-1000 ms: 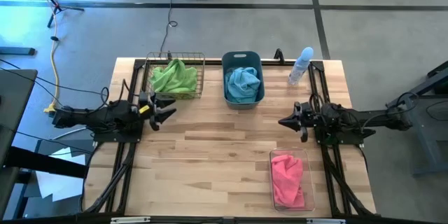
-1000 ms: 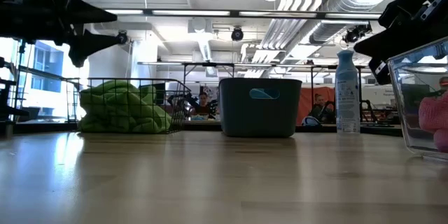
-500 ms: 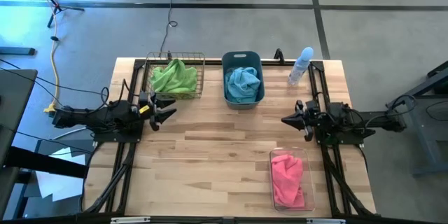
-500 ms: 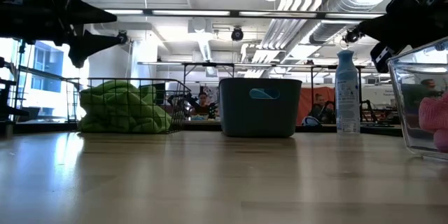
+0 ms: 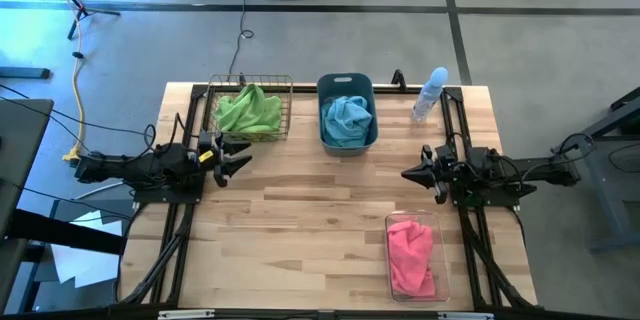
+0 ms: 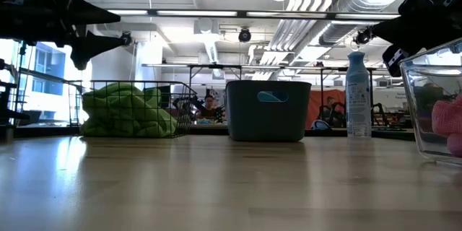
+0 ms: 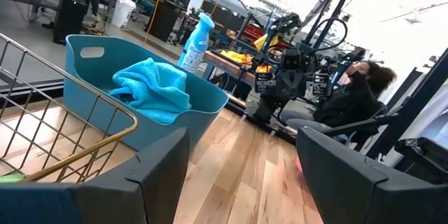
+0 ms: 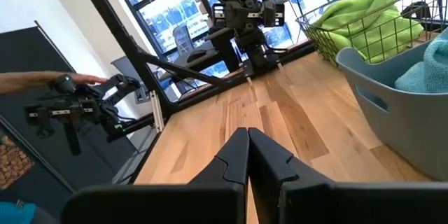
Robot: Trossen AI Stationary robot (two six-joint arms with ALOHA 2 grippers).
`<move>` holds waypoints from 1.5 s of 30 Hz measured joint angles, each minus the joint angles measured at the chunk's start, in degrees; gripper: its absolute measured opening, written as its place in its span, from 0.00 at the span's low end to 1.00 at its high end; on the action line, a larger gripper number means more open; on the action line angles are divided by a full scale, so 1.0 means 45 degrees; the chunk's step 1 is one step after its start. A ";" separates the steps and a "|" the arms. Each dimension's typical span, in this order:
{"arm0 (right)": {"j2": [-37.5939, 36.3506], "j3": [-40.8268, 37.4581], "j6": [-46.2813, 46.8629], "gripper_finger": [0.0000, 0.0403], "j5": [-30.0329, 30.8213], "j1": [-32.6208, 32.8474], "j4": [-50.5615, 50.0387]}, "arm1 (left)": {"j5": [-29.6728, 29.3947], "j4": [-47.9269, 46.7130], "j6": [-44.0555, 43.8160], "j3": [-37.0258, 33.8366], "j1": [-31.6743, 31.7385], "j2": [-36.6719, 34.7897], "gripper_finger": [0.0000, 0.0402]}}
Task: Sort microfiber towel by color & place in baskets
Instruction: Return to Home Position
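A lime green towel (image 5: 248,110) lies in the copper wire basket (image 5: 285,110) at the far left. A light blue towel (image 5: 347,120) lies in the slate-blue tub (image 5: 325,90) at the far middle. A pink towel (image 5: 411,255) lies in the clear bin (image 5: 392,222) at the near right. My left gripper (image 5: 243,157) hovers open and empty above the table, just near of the wire basket. My right gripper (image 5: 405,173) hovers shut and empty between the tub and the clear bin. Its fingers meet in the right wrist view (image 8: 247,134).
A pale blue spray bottle (image 5: 430,93) stands at the far right corner, beside the tub. Black frame rails run along the table's left and right sides. Bare wood lies between the two grippers (image 5: 320,190). A person sits beyond the table in the left wrist view (image 7: 353,98).
My right gripper has risen a little and stayed shut. The towels and baskets have stayed where they were.
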 joint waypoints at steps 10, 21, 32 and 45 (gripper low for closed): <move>0.0011 0.0000 0.0000 0.00 -0.0010 -0.0005 0.0000 | -0.0005 0.0001 0.0000 -0.0005 0.0000 0.0003 0.62; 0.0016 0.0000 0.0000 0.00 -0.0010 -0.0005 0.0000 | 0.0039 0.0002 0.3179 -0.0010 0.0164 0.0001 0.62; 0.0016 -0.0005 0.0000 0.00 -0.0010 -0.0005 0.0002 | 0.0641 -0.0067 0.5591 -0.0010 0.0190 -0.0001 0.62; 0.0021 -0.0005 0.0000 0.00 -0.0010 -0.0005 0.0000 | 0.0665 -0.0068 0.5008 -0.0010 0.0194 0.0031 0.62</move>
